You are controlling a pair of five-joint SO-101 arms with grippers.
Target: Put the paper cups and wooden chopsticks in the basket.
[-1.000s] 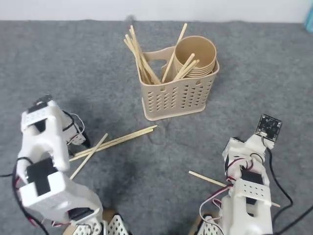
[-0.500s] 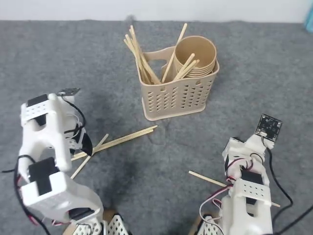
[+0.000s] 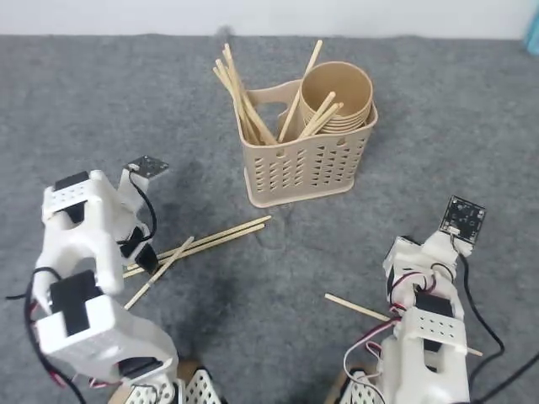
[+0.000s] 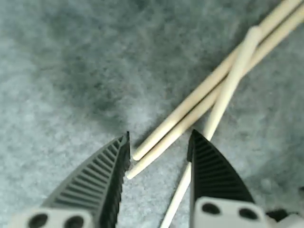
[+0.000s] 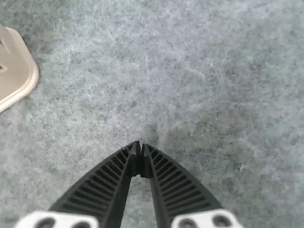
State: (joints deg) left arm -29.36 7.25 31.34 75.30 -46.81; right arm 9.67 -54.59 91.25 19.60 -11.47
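Nearest, well in front of the basket (image 3: 305,168), the left gripper (image 4: 159,142) was pointed down at the carpet. Its jaws were parted around the near ends of loose chopsticks (image 3: 236,228), whose long axes were aimed toward the basket. The right gripper (image 5: 141,159) was closed on nothing. Paper cups (image 3: 337,97) were nested inside the basket.

- Paper cups (image 3: 338,80) and chopsticks (image 3: 238,101) are held in the basket (image 3: 303,168).
- Perhaps three loose chopsticks (image 3: 210,241) are seen by the left arm (image 3: 84,244).
- A lone chopstick (image 3: 358,307) is laid apart.
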